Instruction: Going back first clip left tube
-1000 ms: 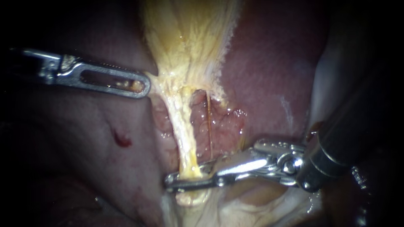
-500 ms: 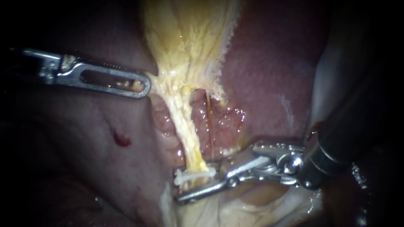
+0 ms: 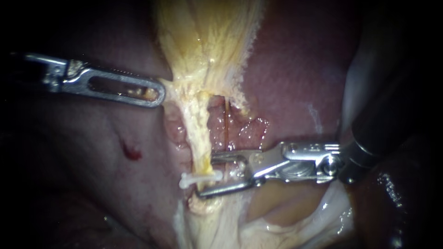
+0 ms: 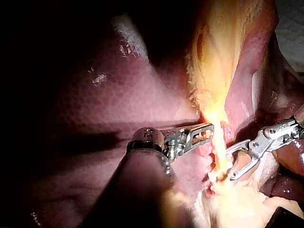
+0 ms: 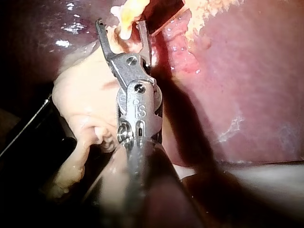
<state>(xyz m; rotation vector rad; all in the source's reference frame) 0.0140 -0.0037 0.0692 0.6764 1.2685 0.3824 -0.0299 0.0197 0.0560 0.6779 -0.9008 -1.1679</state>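
Observation:
The left tube (image 3: 198, 133) is a yellow strand running down from the gallbladder (image 3: 207, 41). A white clip (image 3: 198, 177) sits across its lower end. My right instrument (image 3: 207, 175) comes in from the right with its jaws open, one above and one below the clip, the tube still between their tips. The right wrist view shows the same open jaws (image 5: 122, 31) astride the tube (image 5: 127, 16). A thin reddish right tube (image 3: 227, 124) runs beside the left one. My left instrument (image 3: 157, 94) is shut on the gallbladder's edge, and its jaws (image 4: 202, 134) also show in the left wrist view.
Dark red liver (image 3: 295, 83) lies to the right and behind. Raw pink tissue (image 3: 244, 133) lies between the tubes and the liver. A small blood spot (image 3: 131, 152) marks the tissue on the left. Pale glistening tissue (image 3: 277, 221) lies under the right instrument.
The right jaws, shut on the left tube a second ago, have opened and left a white clip on it. They have since spread wider and lifted slightly. The left instrument has not moved.

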